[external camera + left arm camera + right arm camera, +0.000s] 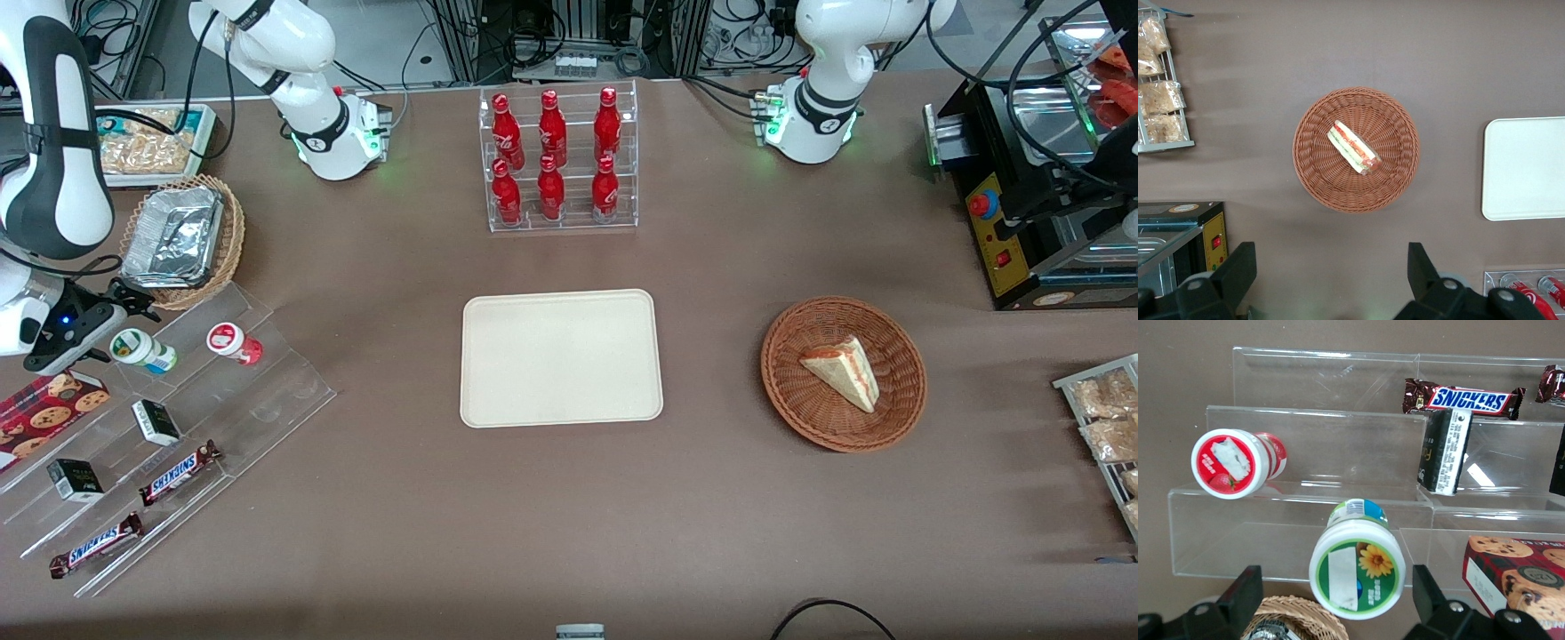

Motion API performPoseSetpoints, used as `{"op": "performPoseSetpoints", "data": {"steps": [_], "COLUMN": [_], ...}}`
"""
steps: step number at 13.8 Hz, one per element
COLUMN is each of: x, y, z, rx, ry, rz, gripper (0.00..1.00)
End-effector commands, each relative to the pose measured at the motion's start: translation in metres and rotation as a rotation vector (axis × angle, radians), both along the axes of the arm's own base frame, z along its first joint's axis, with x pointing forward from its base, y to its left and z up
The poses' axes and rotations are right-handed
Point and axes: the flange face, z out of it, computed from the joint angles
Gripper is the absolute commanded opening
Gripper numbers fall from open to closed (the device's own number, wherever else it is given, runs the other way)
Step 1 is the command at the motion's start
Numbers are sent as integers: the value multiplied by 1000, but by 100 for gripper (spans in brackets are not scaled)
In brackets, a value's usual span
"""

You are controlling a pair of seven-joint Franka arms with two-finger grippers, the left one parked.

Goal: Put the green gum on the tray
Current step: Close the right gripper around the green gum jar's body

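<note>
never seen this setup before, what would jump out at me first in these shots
Probably the six red cola bottles in a clear rack, farther from the front camera than the bare cream tray at mid-table. Next, the wicker basket holding a sandwich wedge, toward the parked arm's end. At the working arm's end, the open gripper hangs close over the green gum on a clear stepped stand, beside a red-lidded bottle.

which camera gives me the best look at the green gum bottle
The right wrist view: the green gum shows lid-on between the open end effector fingers, flower label clear. The front view shows it small on the clear stepped rack, beside the end effector. The left wrist view misses it.
</note>
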Motion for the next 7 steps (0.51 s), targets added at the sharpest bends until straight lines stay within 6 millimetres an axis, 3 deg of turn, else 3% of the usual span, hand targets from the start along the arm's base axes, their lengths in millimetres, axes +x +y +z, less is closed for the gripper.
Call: {"op": "performPoseSetpoints", "data": {"steps": [1,3,4,7], "x": [-6,-6,-6,-4], "y": [-1,0,0,2], "z": [-4,-6,-6,-5], "rx": [-6,-6,-7,-7], "ry": [-24,-24,-24,-22], "rz": [18,20,21,25], "gripper": [83,20,0,0]}}
